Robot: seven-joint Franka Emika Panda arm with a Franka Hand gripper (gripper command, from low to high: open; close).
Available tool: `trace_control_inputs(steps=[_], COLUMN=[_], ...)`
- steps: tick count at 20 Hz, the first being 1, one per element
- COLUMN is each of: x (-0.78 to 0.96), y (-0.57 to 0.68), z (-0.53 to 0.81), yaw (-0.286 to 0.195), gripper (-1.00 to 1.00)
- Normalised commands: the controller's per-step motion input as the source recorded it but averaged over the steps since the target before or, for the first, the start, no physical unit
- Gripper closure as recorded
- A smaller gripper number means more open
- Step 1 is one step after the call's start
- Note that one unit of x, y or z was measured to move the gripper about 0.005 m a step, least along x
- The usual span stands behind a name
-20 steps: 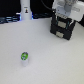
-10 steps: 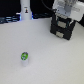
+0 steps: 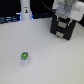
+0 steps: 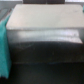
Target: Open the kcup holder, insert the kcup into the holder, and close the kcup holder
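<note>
The kcup [image 3: 23, 56], a small white pod with a green top, stands alone on the white table toward the exterior view's left. The black kcup holder [image 3: 62, 29] sits at the back on the exterior view's right, its drawer fronts looking pushed in. My gripper [image 3: 64, 15] hangs close over the holder's top, far from the kcup. Its fingers are too blurred against the black box to tell if they are open or shut. The wrist view is filled by the holder's pale flat top [image 4: 42, 17] and its dark front [image 4: 45, 45].
A taller white column, part of a robot's base, stands at the back on the exterior view's left. The white table [image 3: 47, 60] spreads between the kcup and the holder. Blurred teal shapes [image 4: 4, 45] sit at the wrist view's edges.
</note>
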Motion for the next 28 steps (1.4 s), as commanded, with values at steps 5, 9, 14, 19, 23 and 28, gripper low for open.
trace_control_inputs(steps=[5, 9, 14, 19, 23, 28], x=[0.88, 0.92, 0.94, 0.93, 0.89, 0.37], y=[-0.21, -0.25, -0.25, -0.26, -0.21, -0.22], z=[0.26, 0.27, 0.30, 0.27, 0.27, 0.13], yaw=[-0.061, -0.079, -0.062, -0.077, -0.050, -0.016], gripper=[1.00, 1.00, 1.00, 1.00, 1.00, 1.00])
